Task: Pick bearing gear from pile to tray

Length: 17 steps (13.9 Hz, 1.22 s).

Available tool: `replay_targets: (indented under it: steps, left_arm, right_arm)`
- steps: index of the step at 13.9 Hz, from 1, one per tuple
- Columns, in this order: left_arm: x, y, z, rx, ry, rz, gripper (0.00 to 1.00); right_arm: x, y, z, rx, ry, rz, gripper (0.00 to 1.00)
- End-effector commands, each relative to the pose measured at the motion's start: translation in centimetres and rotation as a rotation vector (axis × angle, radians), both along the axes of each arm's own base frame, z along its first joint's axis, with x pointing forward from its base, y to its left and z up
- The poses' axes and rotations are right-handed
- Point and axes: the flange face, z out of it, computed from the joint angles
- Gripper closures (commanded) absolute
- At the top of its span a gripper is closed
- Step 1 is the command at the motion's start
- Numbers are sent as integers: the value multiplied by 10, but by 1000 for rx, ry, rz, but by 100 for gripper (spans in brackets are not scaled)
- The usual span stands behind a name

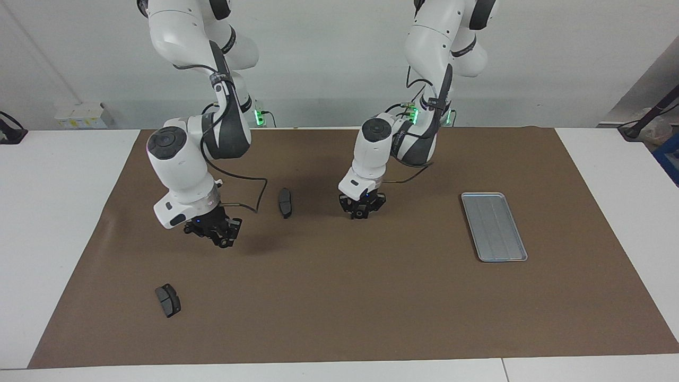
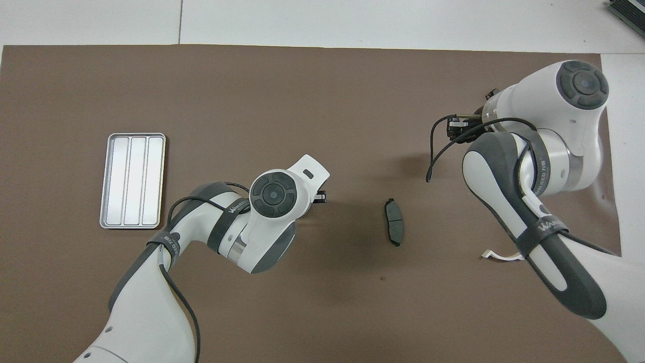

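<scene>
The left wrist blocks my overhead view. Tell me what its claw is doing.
Observer: The left claw is down at the mat, closing around a small black gear.
Operator: Report the right claw's height.
Observer: The right claw hangs in the air, clear of the mat.
Operator: Check under that arm.
Observer: A brake pad lies flat on the mat, toward the right arm's end of the table.

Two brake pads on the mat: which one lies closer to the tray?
The brake pad lying between the two grippers; the other pad lies at the right arm's end, farther from the tray.
</scene>
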Motion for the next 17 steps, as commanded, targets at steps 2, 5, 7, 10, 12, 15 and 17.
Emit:
replay_targets:
  steps: [2,5,7,10,12,15,17]
  left_arm:
    - [-3,-1,-4,2,-13,-7,70]
    - [-3,-1,-5,3,-12,-7,77]
    - [-3,0,-5,4,-11,-5,81]
    - [4,5,0,8,-9,4,95]
    - [21,11,16,18,-8,26,100]
    - [73,51,46,33,4,98,100]
    - [97,96,57,34,-2,112,100]
  right_arm:
    - [-19,25,35,9,11,2,100]
    - [-31,63,45,12,17,-2,100]
    - [-38,97,41,20,18,-43,100]
    - [-47,136,30,37,4,-83,100]
    - [-53,158,20,42,3,-85,100]
    - [-63,178,6,53,-6,-100,100]
    - [-71,203,-6,61,-8,-96,100]
